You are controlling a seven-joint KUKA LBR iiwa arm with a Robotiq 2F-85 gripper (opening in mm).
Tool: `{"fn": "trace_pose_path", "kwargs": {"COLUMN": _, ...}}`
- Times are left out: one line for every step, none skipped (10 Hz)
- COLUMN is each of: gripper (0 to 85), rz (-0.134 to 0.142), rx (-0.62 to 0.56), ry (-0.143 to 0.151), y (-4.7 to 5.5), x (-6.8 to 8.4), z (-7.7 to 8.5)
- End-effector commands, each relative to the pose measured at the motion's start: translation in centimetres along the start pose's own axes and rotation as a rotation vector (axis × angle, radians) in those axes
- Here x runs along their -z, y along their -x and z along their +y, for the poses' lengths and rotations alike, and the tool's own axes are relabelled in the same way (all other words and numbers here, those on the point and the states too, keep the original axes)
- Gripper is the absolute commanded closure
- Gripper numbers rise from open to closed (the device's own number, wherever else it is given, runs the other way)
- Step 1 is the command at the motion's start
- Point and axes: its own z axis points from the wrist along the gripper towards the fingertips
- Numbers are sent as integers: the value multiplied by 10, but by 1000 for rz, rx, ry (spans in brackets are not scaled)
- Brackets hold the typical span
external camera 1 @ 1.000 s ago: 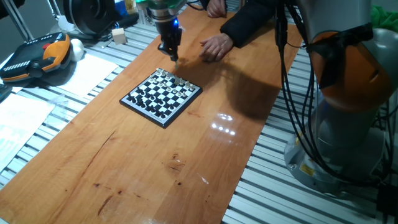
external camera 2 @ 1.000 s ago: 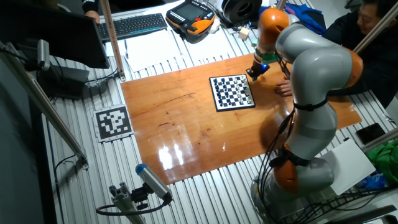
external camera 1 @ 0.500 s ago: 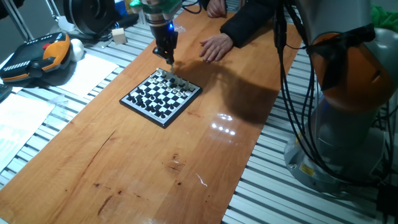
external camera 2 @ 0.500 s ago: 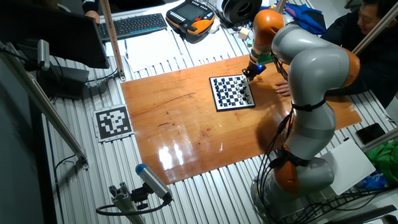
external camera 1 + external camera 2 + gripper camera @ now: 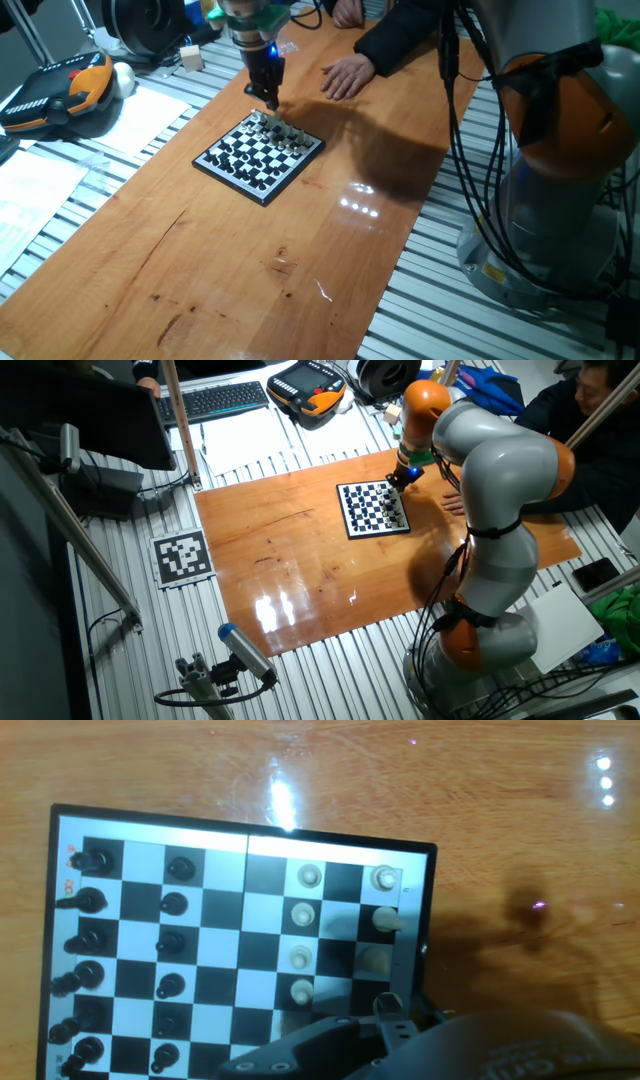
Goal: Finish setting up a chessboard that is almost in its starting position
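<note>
End effector above the chessboard's white side

The chessboard (image 5: 259, 155) lies on the wooden surface (image 5: 220, 260); the end effector (image 5: 270, 101) hangs over its far edge, its gripper nearly closed. A person's hand (image 5: 345, 74) rests nearby.

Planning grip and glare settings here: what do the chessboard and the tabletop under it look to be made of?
The chessboard looks like smooth plastic or coated metal: flat black rim, printed black-and-white squares, a sharp light glint near its top edge. I cannot tell which. The tabletop looks like varnished wood: orange-brown grain streaks, darker marks, and bright lamp reflections showing a glossy finish.
</note>
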Motion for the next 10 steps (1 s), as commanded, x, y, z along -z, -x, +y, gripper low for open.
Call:
{"fn": "trace_pose_path", "kwargs": {"gripper": 850, "rz": 0, "rx": 0, "ry": 4, "y": 1, "x": -1, "z": 2}}
{"fn": "trace_pose_path", "kwargs": {"gripper": 850, "rz": 0, "rx": 0, "ry": 1, "y": 1, "x": -3, "z": 4}}
{"fn": "trace_pose_path", "kwargs": {"gripper": 850, "rz": 0, "rx": 0, "ry": 4, "y": 2, "x": -3, "z": 4}}
{"fn": "trace_pose_path", "kwargs": {"gripper": 850, "rz": 0, "rx": 3, "ry": 3, "y": 2, "x": -5, "z": 4}}
{"fn": "trace_pose_path", "kwargs": {"gripper": 850, "rz": -3, "rx": 3, "ry": 3, "y": 3, "x": -8, "z": 5}}
{"fn": "trace_pose_path", "kwargs": {"gripper": 850, "rz": -4, "rx": 3, "ry": 4, "y": 3, "x": -11, "z": 6}}
{"fn": "trace_pose_path", "kwargs": {"gripper": 850, "rz": -9, "rx": 6, "ry": -2, "y": 3, "x": -14, "z": 7}}
{"fn": "trace_pose_path", "kwargs": {"gripper": 850, "rz": -11, "rx": 9, "ry": 0, "y": 3, "x": -17, "z": 6}}
{"fn": "trace_pose_path", "kwargs": {"gripper": 850, "rz": -10, "rx": 13, "ry": 3, "y": 2, "x": -20, "z": 5}}
{"fn": "trace_pose_path", "kwargs": {"gripper": 850, "rz": -9, "rx": 13, "ry": 8, "y": 1, "x": -22, "z": 6}}
